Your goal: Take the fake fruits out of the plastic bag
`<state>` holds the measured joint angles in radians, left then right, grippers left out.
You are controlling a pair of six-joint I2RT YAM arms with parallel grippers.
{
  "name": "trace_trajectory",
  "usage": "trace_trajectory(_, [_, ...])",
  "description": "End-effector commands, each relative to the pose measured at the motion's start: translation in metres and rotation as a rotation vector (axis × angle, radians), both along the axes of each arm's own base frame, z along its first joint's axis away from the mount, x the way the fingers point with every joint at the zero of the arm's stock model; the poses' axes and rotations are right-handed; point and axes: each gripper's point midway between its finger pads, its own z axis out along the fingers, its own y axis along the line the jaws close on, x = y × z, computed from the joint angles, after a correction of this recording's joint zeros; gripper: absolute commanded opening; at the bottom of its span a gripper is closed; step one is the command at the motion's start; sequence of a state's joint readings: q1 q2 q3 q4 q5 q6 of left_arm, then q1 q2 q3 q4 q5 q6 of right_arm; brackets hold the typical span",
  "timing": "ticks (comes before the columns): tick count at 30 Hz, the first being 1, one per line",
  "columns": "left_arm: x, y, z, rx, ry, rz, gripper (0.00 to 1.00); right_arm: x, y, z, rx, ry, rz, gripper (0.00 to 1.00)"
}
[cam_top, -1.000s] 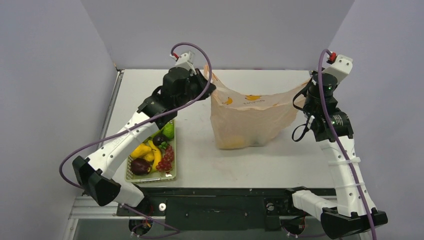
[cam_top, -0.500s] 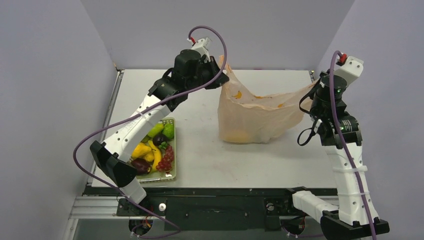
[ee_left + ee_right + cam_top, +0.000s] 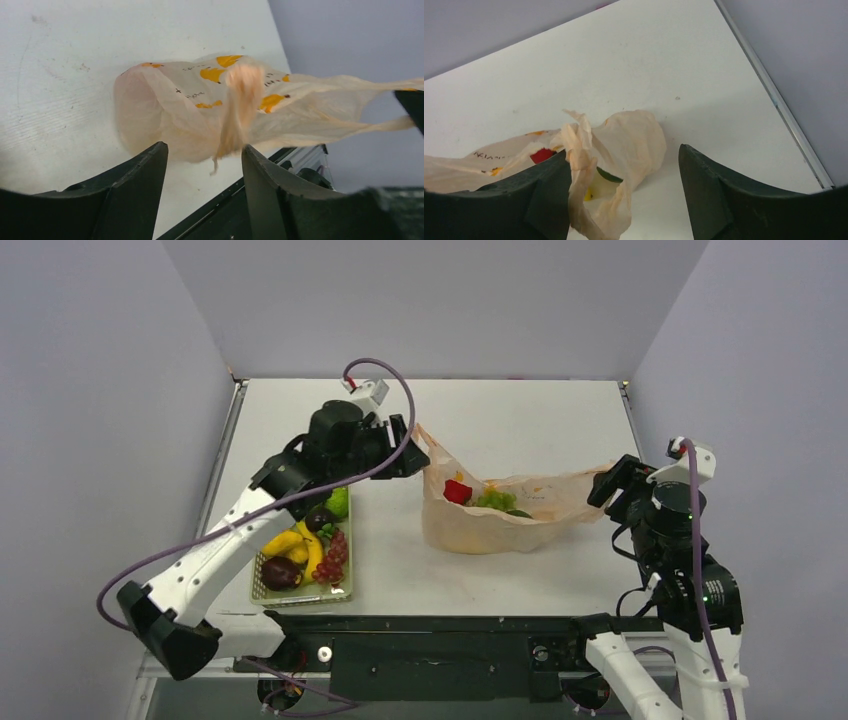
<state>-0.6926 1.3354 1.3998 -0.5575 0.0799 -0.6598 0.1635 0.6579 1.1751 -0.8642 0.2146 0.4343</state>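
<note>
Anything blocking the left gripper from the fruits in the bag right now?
Yes, the thin peach-orange plastic bag itself: its loop handle and side wall face the left gripper. From above, the glossy red fruit and green grapes lie uncovered in its mouth.

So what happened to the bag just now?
The bag was stretched up high and has come down. Now it slumps on the table, mouth open, showing a red fruit and green grapes. The left gripper and right gripper stand open, so they seem to have let go. The basket stayed put.
</note>
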Motion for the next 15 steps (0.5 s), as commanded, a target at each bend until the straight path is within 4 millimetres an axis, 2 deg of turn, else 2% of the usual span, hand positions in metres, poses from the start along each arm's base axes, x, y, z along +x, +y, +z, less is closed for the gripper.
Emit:
trace_trajectory(1, [-0.037, 0.02, 0.055, -0.124, -0.125, -0.04, 0.55, -0.021, 0.004, 0.001, -0.018, 0.044, 0.051, 0.68])
trace_trajectory(2, [-0.05, 0.022, 0.061, -0.153, -0.13, -0.071, 0.56, -0.024, 0.002, 0.01, -0.022, 0.025, 0.043, 0.73])
trace_trajectory(3, [-0.057, 0.02, 0.056, -0.168, -0.107, -0.089, 0.57, -0.028, 0.003, 0.011, -0.024, 0.03, 0.05, 0.75])
trace_trajectory(4, [-0.069, 0.018, 0.066, -0.213, -0.121, -0.132, 0.57, -0.031, 0.003, 0.019, -0.022, 0.013, 0.057, 0.78])
trace_trajectory(5, [-0.084, 0.015, 0.067, -0.245, -0.107, -0.172, 0.57, -0.033, 0.006, 0.019, -0.025, 0.023, 0.078, 0.8])
trace_trajectory(6, [-0.09, 0.012, 0.072, -0.274, -0.11, -0.187, 0.57, -0.035, 0.007, 0.025, -0.025, 0.015, 0.087, 0.82])
trace_trajectory(7, [-0.104, 0.006, 0.074, -0.288, -0.112, -0.221, 0.58, -0.037, 0.01, 0.024, -0.028, 0.025, 0.105, 0.83])
trace_trajectory(10, [-0.124, -0.01, 0.076, -0.292, -0.106, -0.237, 0.58, -0.04, 0.01, 0.02, -0.02, 0.04, 0.105, 0.84])
trace_trajectory(11, [-0.126, -0.018, 0.077, -0.274, -0.122, -0.198, 0.58, -0.041, 0.006, 0.017, 0.005, 0.039, 0.063, 0.84])
trace_trajectory(12, [-0.138, -0.025, 0.079, -0.27, -0.103, -0.188, 0.58, -0.042, 0.002, 0.01, 0.021, 0.044, 0.026, 0.84])
trace_trajectory(13, [-0.124, -0.023, 0.073, -0.237, -0.116, -0.069, 0.58, -0.042, -0.004, 0.008, 0.086, 0.029, -0.058, 0.84])
trace_trajectory(14, [-0.133, -0.028, 0.07, -0.251, -0.072, -0.032, 0.58, -0.043, -0.005, -0.002, 0.164, 0.029, -0.116, 0.84])
trace_trajectory(15, [-0.12, -0.023, 0.064, -0.236, -0.085, 0.086, 0.58, -0.043, -0.007, -0.014, 0.183, 0.054, -0.146, 0.85])
